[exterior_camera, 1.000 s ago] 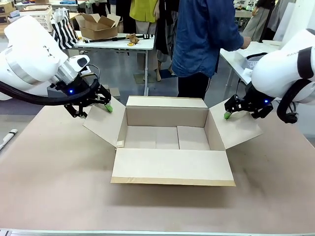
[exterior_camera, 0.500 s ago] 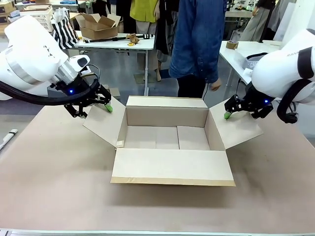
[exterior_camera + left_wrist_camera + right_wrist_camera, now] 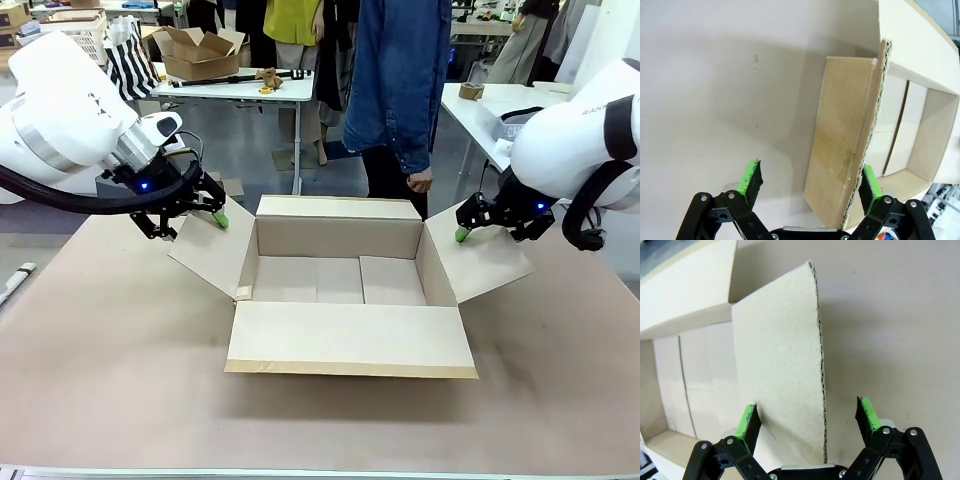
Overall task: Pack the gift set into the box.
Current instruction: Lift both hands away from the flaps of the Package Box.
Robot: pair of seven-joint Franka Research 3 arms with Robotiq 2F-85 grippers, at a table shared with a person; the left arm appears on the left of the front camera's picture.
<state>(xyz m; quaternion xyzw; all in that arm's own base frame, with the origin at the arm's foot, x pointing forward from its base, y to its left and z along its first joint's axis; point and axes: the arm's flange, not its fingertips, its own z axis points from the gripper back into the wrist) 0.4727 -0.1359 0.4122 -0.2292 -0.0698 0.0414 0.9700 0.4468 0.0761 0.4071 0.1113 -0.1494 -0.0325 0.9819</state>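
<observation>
Left hand (image 3: 810, 176), right hand (image 3: 807, 415) both spread wide, each straddling side-flap edge of open box (image 3: 340, 238).

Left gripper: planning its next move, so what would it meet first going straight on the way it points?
Likely the left flap of the box, whose edge stands between its open fingers.

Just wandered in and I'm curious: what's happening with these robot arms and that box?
Two robot arms flank an open cardboard box on the table. The left gripper straddles the edge of the left flap, the right gripper that of the right flap; both are open, not clamping. The box is empty. A person stands at the far side, one hand hanging down.
</observation>
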